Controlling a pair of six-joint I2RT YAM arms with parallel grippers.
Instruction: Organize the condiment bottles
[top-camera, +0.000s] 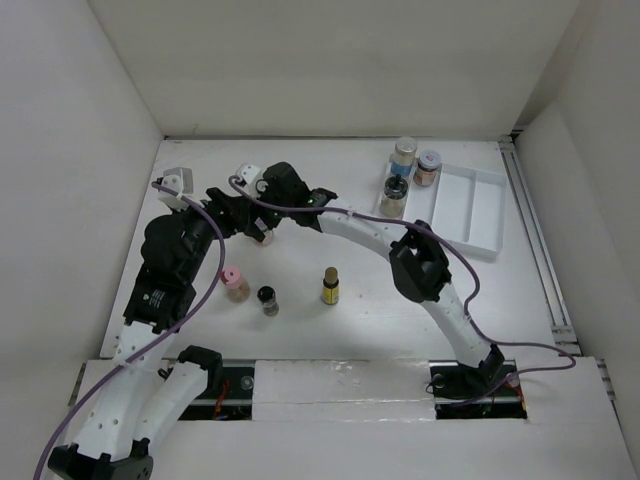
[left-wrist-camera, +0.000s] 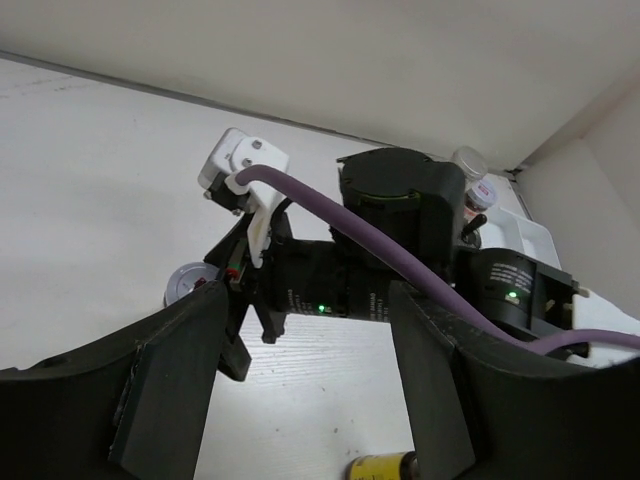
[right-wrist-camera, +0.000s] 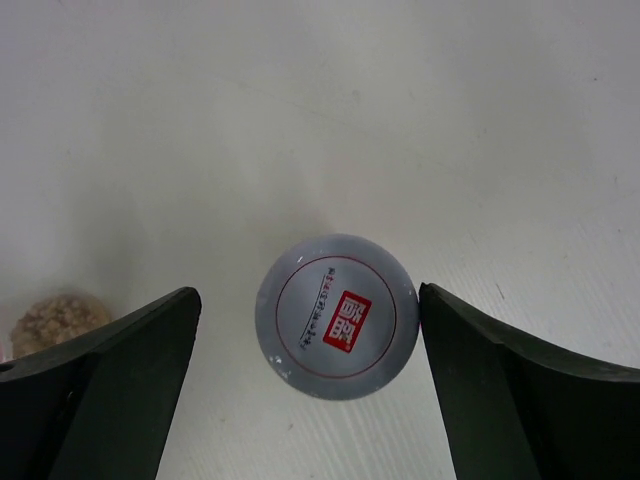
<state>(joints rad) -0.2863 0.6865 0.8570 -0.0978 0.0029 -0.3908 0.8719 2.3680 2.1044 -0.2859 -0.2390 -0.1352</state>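
Silver-capped jar (right-wrist-camera: 336, 315) upright on surface (right-wrist-camera: 300, 100), centred in right end effector (right-wrist-camera: 307, 290), untouched; jaws wide open. Left end effector (left-wrist-camera: 307, 300) also open, empty. Jar likely light, rigid, slick; grip body sides below cap.

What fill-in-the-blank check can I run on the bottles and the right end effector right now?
1. The jar framed by the right end effector has a ____ cap with a red mark.
2. That end effector's jaws stand ____, clear of the jar on both sides.
3. The bottle between the pink-capped bottle and the yellow-bodied bottle has a ____ cap.
4. By the left end of the white tray, the bottles number ____.

Missing words: silver; open; black; three.
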